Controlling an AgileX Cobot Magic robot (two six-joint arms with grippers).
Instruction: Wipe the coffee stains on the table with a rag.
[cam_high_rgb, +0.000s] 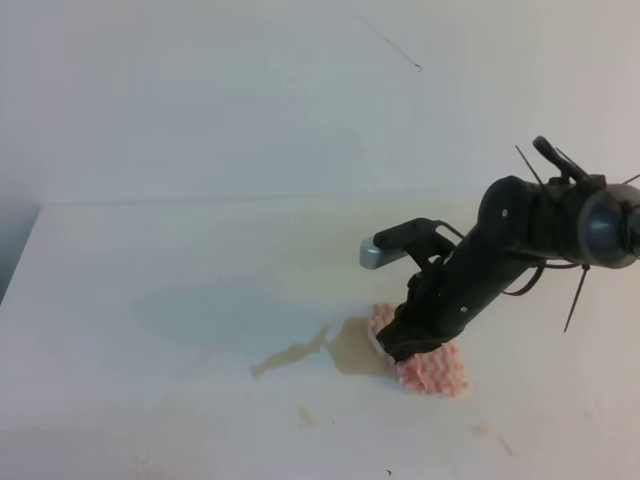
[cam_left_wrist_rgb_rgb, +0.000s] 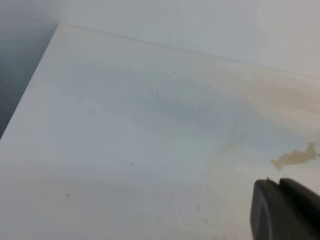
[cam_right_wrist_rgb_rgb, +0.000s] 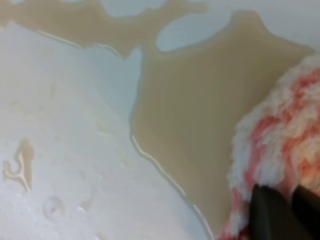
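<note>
The right gripper has its fingers pinched shut on the rag, which lies on the bench touching the right edge of the coffee stains, while the left gripper hangs well away from the puddle, its opening impossible to tell.
</note>
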